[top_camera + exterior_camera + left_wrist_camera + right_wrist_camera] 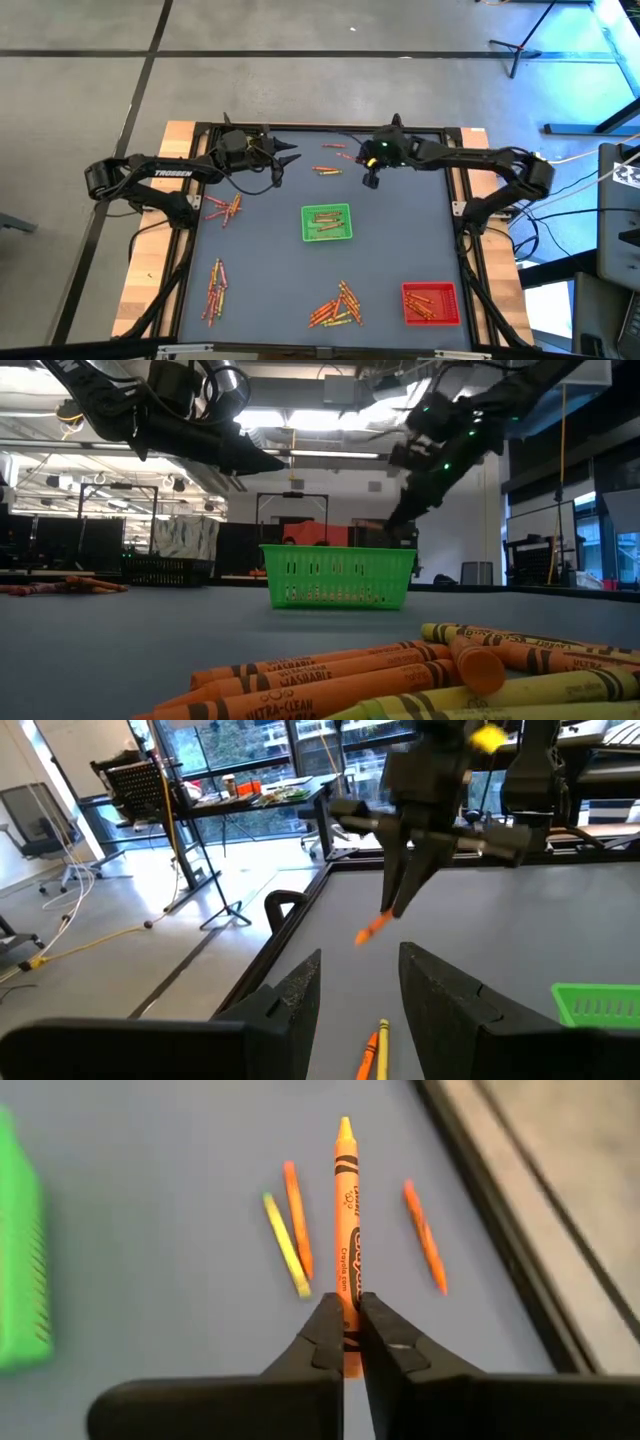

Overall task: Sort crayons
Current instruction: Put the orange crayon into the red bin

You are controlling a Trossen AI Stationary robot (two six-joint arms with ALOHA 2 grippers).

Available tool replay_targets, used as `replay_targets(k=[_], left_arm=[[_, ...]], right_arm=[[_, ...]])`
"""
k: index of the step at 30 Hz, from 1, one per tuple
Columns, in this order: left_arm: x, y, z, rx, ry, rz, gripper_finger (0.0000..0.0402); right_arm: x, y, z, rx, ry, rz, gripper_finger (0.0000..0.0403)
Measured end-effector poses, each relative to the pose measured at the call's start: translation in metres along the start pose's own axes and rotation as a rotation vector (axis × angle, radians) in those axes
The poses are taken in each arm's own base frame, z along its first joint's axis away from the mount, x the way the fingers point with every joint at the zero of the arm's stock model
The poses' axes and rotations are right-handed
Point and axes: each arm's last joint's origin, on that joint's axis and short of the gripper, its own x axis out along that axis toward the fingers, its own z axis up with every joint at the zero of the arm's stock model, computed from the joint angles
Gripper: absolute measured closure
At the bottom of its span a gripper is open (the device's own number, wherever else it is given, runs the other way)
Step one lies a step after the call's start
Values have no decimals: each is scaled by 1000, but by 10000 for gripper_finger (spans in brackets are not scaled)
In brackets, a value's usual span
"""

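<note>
Crayons (400,685) lie nearest the table's front edge: an orange and yellow heap (338,306) near front centre, a second loose line of them (214,290) toward the front left, and a red tray (431,304) at front right with several red sticks inside. Further in, at mid-table, sits a green tray (327,222) holding a few crayons; the low view shows it as a slotted basket standing flat on the grey table (270,260). Left of it, near the left arm's elbow, is another small cluster (226,208). Beyond the green tray, toward the far edge, a short group (326,171) rests on the surface, with one more stray (340,150) close to the back rail. Right gripper (350,1338) hangs above this far area, fingers pinched tight on one orange crayon (347,1230); the stick pokes out past the fingertips, clear of the table, with a yellow one (287,1245) and two thinner orange ones lying below it. Left gripper (290,158) hovers at the far left of centre, jaws partly apart and holding nothing; its wrist view shows two crayons (374,1052) on the table between its fingers (298,995).
</note>
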Motion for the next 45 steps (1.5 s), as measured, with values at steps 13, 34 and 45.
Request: replay_targets(k=[13, 34, 45], left_arm=[[1, -10, 6, 11, -58, -90, 281], [27, -32, -1, 60, -152, -197, 281], [27, -30, -4, 83, -108, -138, 281]], right_arm=[[-21, 11, 11, -114, -594, 125, 391], [-21, 71, 23, -282, -647, 247, 391], [-57, 118, 5, -287, -337, 277, 391]])
